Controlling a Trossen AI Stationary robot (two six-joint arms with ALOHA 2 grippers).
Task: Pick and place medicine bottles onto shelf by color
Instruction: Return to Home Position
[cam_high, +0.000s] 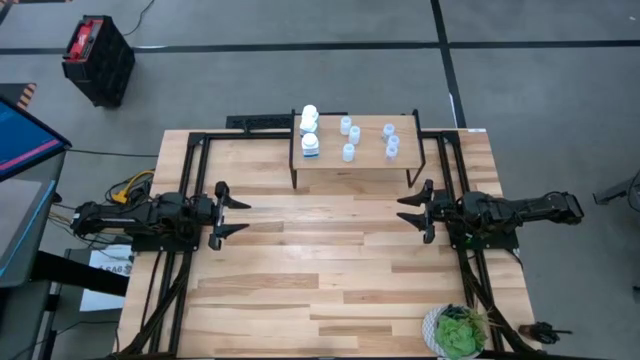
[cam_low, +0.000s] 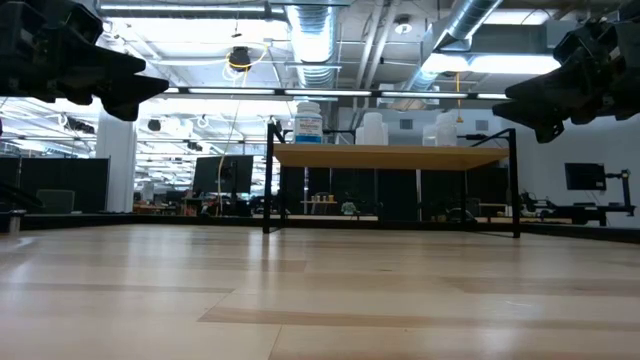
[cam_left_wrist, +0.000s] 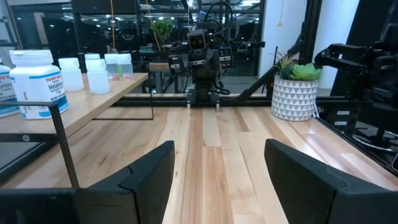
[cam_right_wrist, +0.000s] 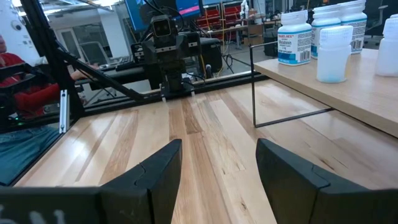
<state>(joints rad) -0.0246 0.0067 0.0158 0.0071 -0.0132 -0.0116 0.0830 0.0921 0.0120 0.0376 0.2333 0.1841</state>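
The shelf (cam_high: 355, 160), a light-wood board on thin black legs, stands at the table's far middle. On its left end stand the larger white bottles (cam_high: 309, 134); to their right stand several small pale translucent bottles (cam_high: 368, 138). They also show in the left wrist view (cam_left_wrist: 37, 84) and the right wrist view (cam_right_wrist: 333, 53). My left gripper (cam_high: 238, 216) is open and empty at the table's left, pointing right. My right gripper (cam_high: 410, 214) is open and empty at the table's right, pointing left. Both hang above the table, clear of the shelf.
A green plant in a white patterned pot (cam_high: 455, 332) stands at the table's near right corner. A black crate (cam_high: 97, 58) sits on the floor beyond the far left. A person in red (cam_right_wrist: 18, 68) shows in the room behind the left arm.
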